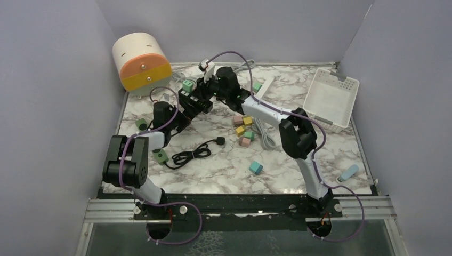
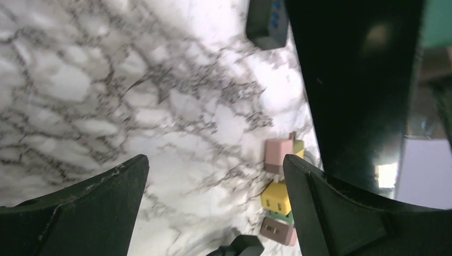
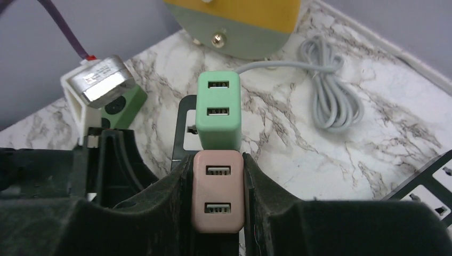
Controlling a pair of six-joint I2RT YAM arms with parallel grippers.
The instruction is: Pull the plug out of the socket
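My right gripper (image 3: 217, 176) is shut on a pink two-port plug (image 3: 217, 197), one finger on each side of it. A green plug (image 3: 217, 109) of the same kind stands just beyond it. From the top, the right gripper (image 1: 207, 88) is over the black socket strip (image 1: 194, 104) at the back left, with the green plug (image 1: 188, 85) beside it; the pink plug is hidden there. My left gripper (image 2: 216, 165) is open over bare marble, at the strip's near end (image 1: 181, 118). A large black body (image 2: 352, 80) fills the right of its view.
A round cream and orange container (image 1: 141, 61) stands at the back left and a white basket (image 1: 331, 96) at the back right. A grey cable coil (image 3: 330, 101) lies behind the strip. Coloured blocks (image 1: 244, 128) and a black cable (image 1: 197, 152) lie mid-table.
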